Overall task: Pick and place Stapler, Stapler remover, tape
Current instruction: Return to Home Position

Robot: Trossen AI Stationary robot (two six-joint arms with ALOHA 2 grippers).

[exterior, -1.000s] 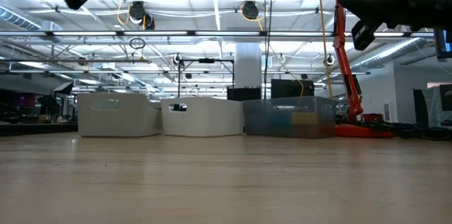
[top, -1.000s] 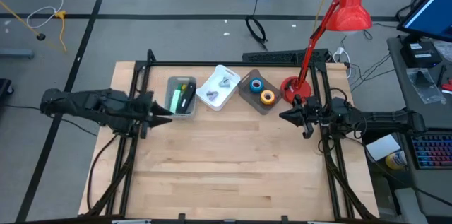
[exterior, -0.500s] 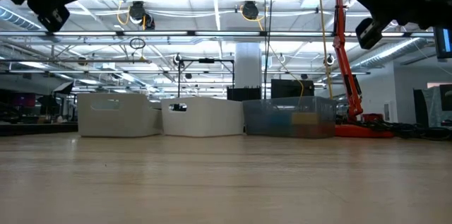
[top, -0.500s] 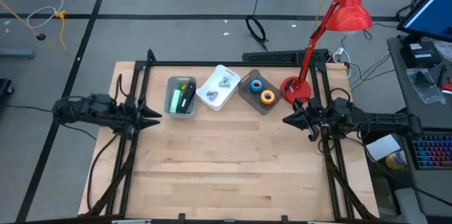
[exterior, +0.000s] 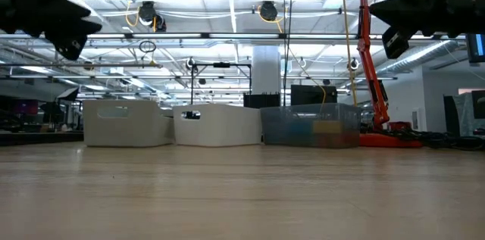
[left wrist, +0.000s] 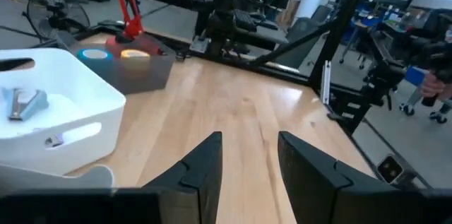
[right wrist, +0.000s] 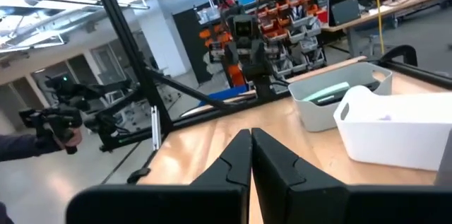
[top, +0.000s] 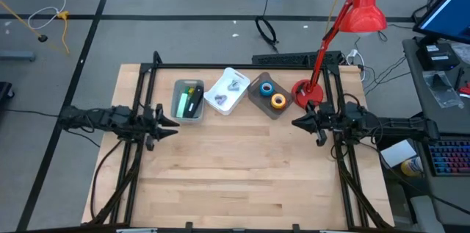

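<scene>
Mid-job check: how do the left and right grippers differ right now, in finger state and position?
The dark two-finger left gripper has its fingers apart; the dark two-finger right gripper has them pressed together. The left one hangs at the table's left edge beside the light grey bin; the right one hangs at the right edge near the red lamp base. Both hold nothing, sit raised above the wooden table, and point inward.

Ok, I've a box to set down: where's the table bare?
Bare: the table from the left gripper across to the right gripper and down to the near edge. Crowded: the far edge, with grey bin, white bin, dark bin and lamp base in a row.
</scene>
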